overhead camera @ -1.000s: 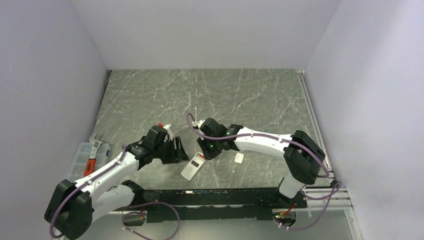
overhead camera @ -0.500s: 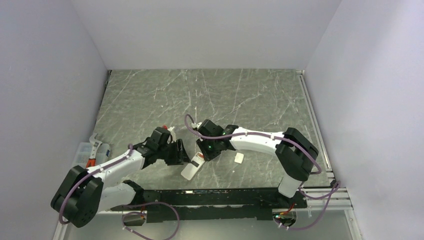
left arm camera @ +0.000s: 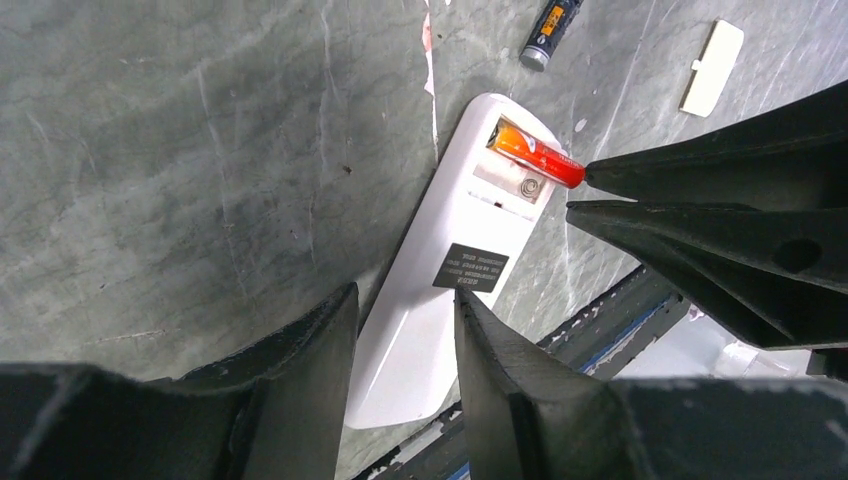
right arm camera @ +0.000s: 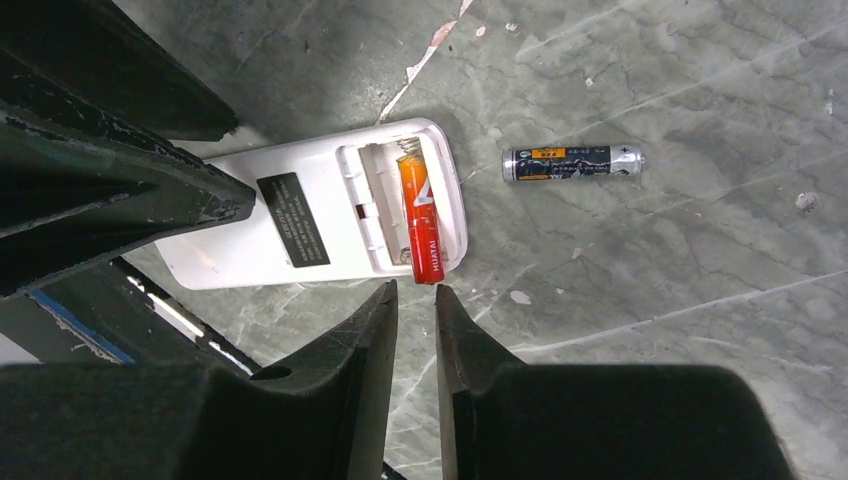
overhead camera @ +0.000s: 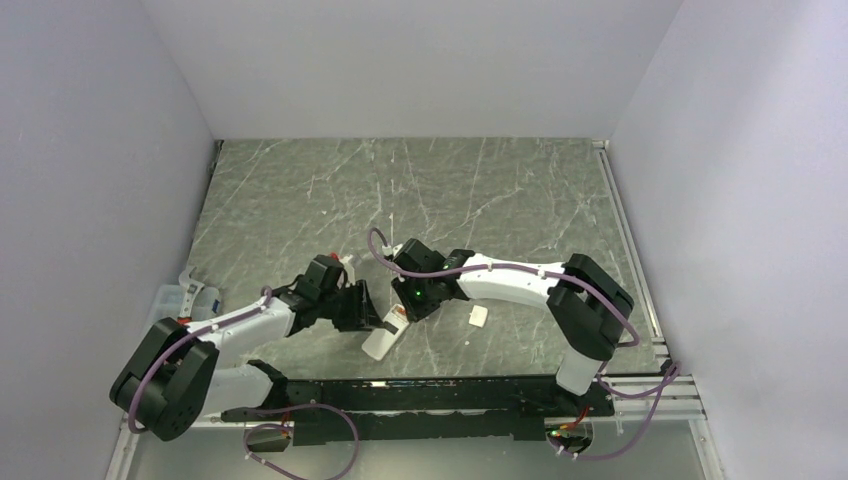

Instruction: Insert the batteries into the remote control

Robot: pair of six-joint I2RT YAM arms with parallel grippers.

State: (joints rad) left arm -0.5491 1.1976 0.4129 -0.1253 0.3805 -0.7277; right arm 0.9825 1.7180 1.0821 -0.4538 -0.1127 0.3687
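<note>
Batteries [right arm camera: 420, 218] look light, hard, slippery; pinch mid-body. Orange one lies half-seated in the remote control [right arm camera: 300, 225], dark battery [right arm camera: 572, 163] beside on the tabletop [right arm camera: 650, 300]. Right end effector [right arm camera: 412, 300] narrowly parted, empty; left end effector [left arm camera: 405, 330] spread over the remote.

The left gripper [left arm camera: 405, 300] and right gripper [right arm camera: 415, 290] crowd the remote [right arm camera: 300, 220] from opposite sides. A loose battery [right arm camera: 572, 162] lies just ahead of the right tips
</note>
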